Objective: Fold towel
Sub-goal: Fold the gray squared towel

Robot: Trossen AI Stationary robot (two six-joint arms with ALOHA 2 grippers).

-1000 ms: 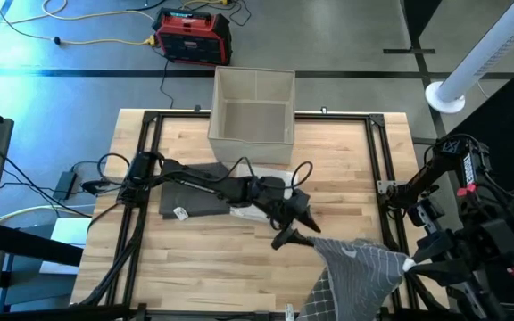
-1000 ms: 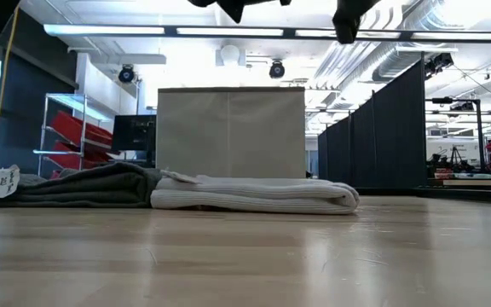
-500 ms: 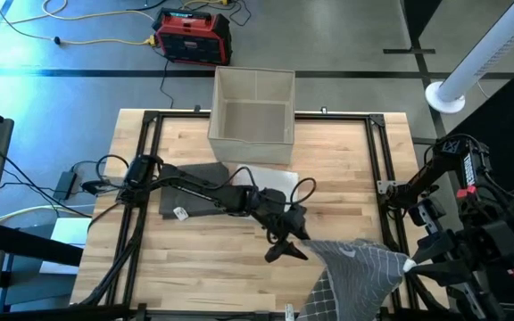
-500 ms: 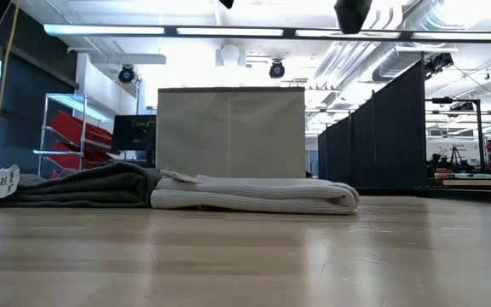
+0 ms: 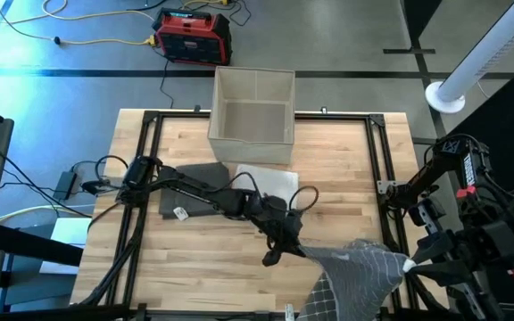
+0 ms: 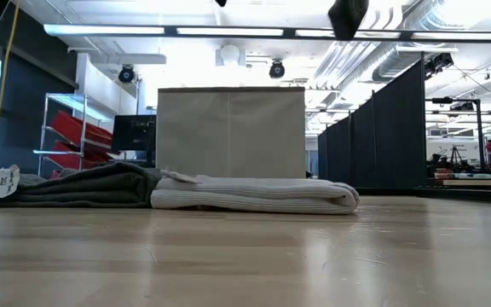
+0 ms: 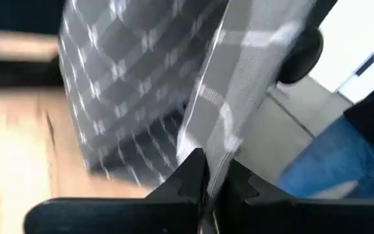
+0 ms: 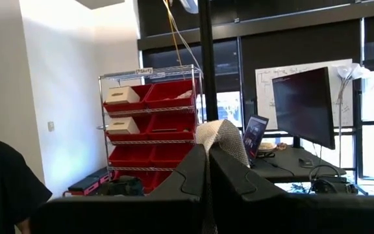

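A grey checked towel (image 5: 355,272) hangs in the air over the table's near right corner, between my two grippers. My left gripper (image 5: 286,251) is shut on the towel's left end, and the left wrist view shows the cloth (image 7: 174,84) spreading away beyond the fingers. My right gripper (image 5: 409,265), raised at the right edge, is shut on the towel's other end. A tuft of that cloth (image 8: 223,138) stands up above its fingers. In the low view only a dark piece of a gripper (image 6: 348,15) shows at the top. My left gripper pinches an edge of the towel (image 7: 208,153) between its two shut fingers, coming from the table's left, slanting a little downward. The cloth runs away from the fingers, clear of the table. My right gripper pinches a bunched bit of the towel (image 8: 218,144) between its shut fingers; the cloth hangs below it.
A folded dark grey towel (image 5: 194,189) and a folded white towel (image 5: 270,181) lie side by side at mid table. Behind them at the far edge stands an open beige fabric box (image 5: 252,107). Bare wood (image 5: 212,259) lies near the front left.
My left gripper has moved toward the table's near edge, down to the hanging towel's left end, tipping a little downward. Its open fingers have shut on the towel's edge. The right arm and the towel's right end have kept still.
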